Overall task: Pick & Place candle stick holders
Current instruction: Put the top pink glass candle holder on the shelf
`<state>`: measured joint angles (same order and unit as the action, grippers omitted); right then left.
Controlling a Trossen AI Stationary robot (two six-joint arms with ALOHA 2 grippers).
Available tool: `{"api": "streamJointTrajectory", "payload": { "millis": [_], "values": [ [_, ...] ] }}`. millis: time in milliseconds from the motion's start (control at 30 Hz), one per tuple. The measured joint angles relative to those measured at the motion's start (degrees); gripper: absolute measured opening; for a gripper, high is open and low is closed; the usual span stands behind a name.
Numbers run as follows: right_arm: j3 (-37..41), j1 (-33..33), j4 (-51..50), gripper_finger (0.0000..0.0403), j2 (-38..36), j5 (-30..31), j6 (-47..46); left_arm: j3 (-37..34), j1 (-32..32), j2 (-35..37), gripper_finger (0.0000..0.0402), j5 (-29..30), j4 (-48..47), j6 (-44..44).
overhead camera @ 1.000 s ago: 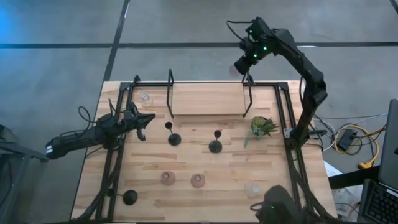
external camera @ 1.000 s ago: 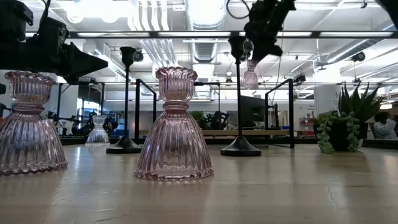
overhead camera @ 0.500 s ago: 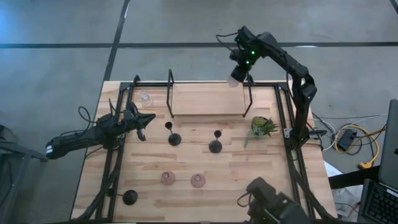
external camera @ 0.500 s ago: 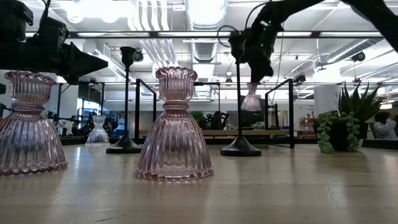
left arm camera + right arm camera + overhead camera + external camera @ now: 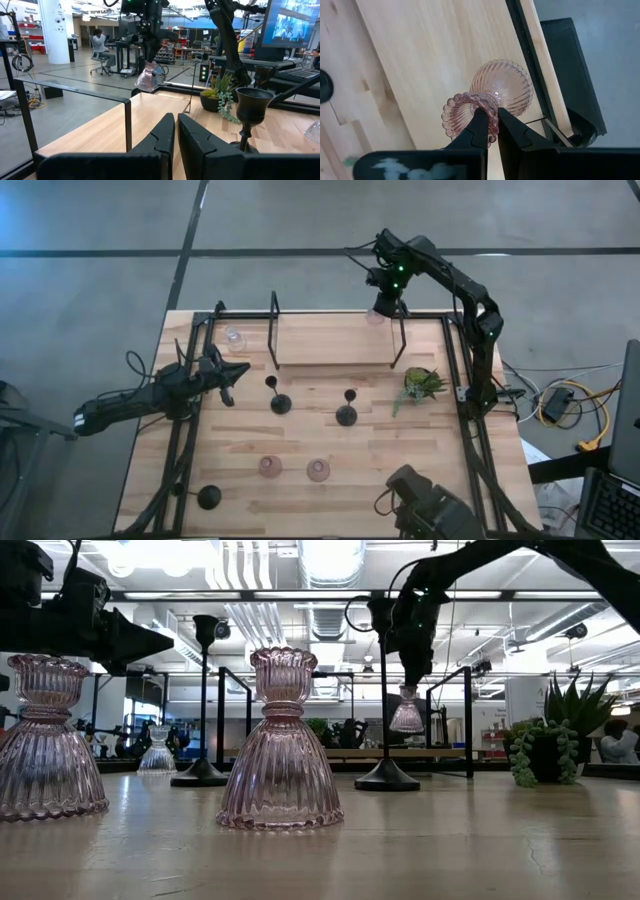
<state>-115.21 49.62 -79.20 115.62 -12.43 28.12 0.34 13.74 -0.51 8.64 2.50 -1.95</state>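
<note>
My right gripper (image 5: 384, 307) is shut on a pink ribbed glass holder (image 5: 406, 712) just above the far right end of the raised wooden shelf (image 5: 335, 340). My left gripper (image 5: 236, 370) is shut and empty, hovering at the table's left side. Two black stemmed holders (image 5: 278, 402) (image 5: 347, 414) stand on their round bases at mid-table, and a third (image 5: 208, 497) stands near the front left. Two pink holders (image 5: 270, 467) (image 5: 318, 470) stand near the front. A clear one (image 5: 234, 337) stands at the far left. My right gripper pinches the beaded rim of the pink holder's top cup (image 5: 488, 131) between its two fingers (image 5: 478, 126). The fingers come from above, pointing down. The holder hangs upright below them, its bell base (image 5: 506, 86) downward and clear of the shelf.
Black frame uprights (image 5: 400, 330) (image 5: 274, 330) stand at the shelf's ends. A small green plant (image 5: 422, 383) sits at the right. A dark device (image 5: 425, 505) overhangs the front right. The table's black side rails (image 5: 190, 430) run along both sides.
My right gripper has gone straight down, carrying the pink holder from higher up to just above the shelf's far right end. The holder stays upright in the hold.
</note>
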Motion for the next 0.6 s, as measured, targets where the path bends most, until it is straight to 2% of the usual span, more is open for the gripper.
{"api": "streamJointTrajectory", "payload": {
  "millis": [300,600],
  "values": [
    [1.6,-1.8,0.3,0.001,0.5,3.7,4.7,0.0,0.0,0.0,0.0026,0.0,0.0,0.0],
    [1.1,-1.6,0.3,0.001,4.6,2.8,4.6,0.0,0.0,0.0,0.0026,0.0,0.0,0.0]
  ]
}}
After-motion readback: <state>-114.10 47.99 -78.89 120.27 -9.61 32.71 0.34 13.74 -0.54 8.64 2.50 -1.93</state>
